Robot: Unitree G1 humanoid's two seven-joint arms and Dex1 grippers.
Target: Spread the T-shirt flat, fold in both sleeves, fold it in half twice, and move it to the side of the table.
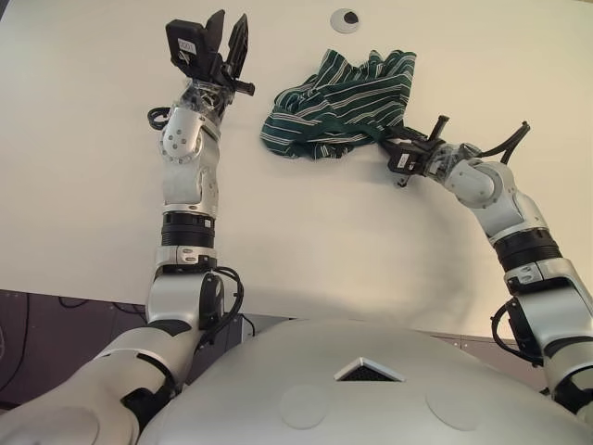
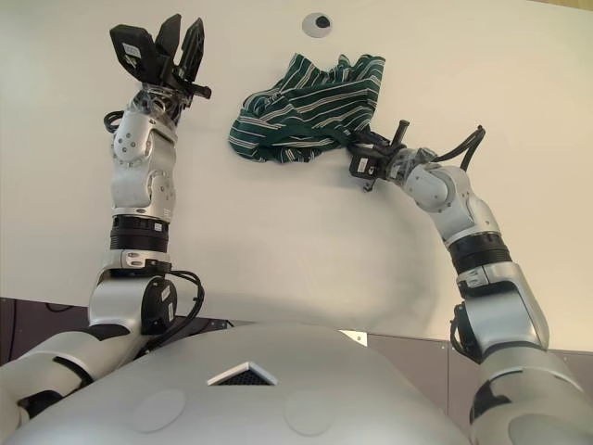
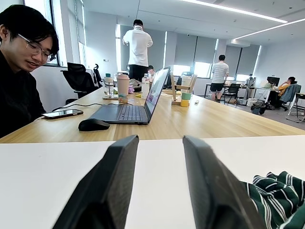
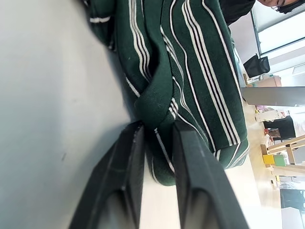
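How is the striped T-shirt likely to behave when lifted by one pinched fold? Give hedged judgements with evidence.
Probably floppy: the T-shirt lies crumpled in soft folds, so it should drape from the fold pinched by the right gripper. Likely light: the fabric looks thin. Pushed, it would probably wrinkle rather than slide whole across the table.
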